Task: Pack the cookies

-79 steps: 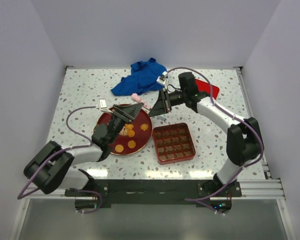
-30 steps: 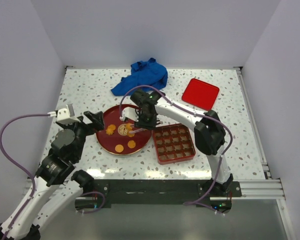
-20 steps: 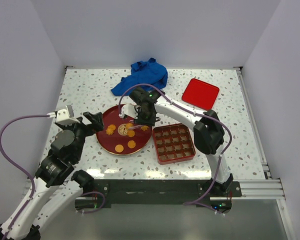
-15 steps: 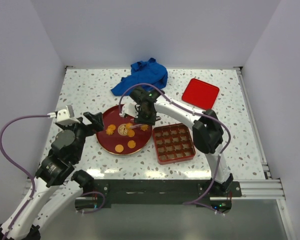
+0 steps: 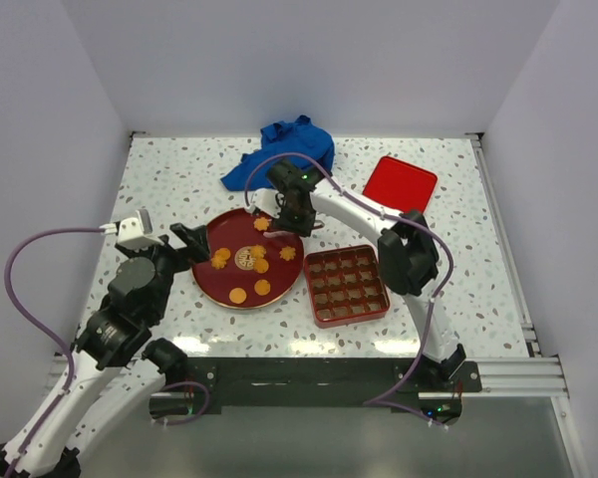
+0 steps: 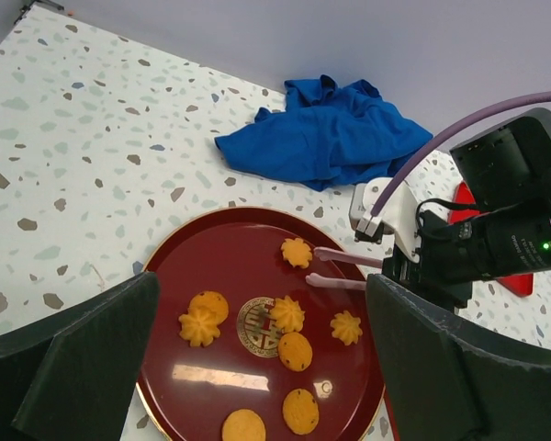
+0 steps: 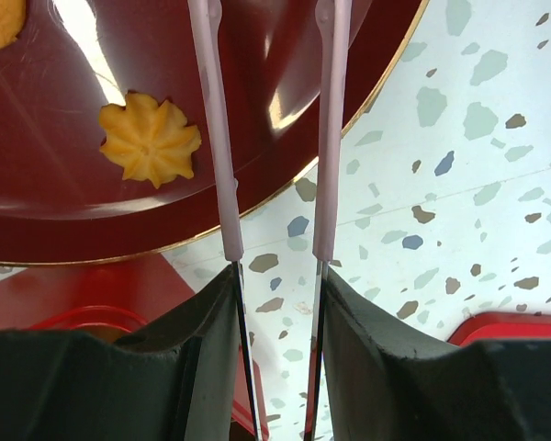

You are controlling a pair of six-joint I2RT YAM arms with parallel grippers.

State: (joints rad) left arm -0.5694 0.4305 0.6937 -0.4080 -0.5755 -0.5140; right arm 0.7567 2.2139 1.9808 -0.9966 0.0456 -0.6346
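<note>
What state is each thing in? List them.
Orange-golden cookies: on dark red round plate, unpacked.
Red gridded box: open, empty.
Red square lid: off, apart.
Blue cloth: crumpled.
Pink tweezers: prongs apart, empty.
Left end effector: open, empty.
Right end effector: shut on pink tweezers.

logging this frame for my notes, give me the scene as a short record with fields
cookies: about eight, all on the plate
plate: dark red, left of the tray
tray: gridded, no cookie seen in it
lid: red, lying beyond the tray
cloth: blue, crumpled beyond the plate
right gripper: shut on pink tweezers, prongs apart over the plate's far rim, nothing between them
left gripper: open, empty, at the plate's left edge
</note>
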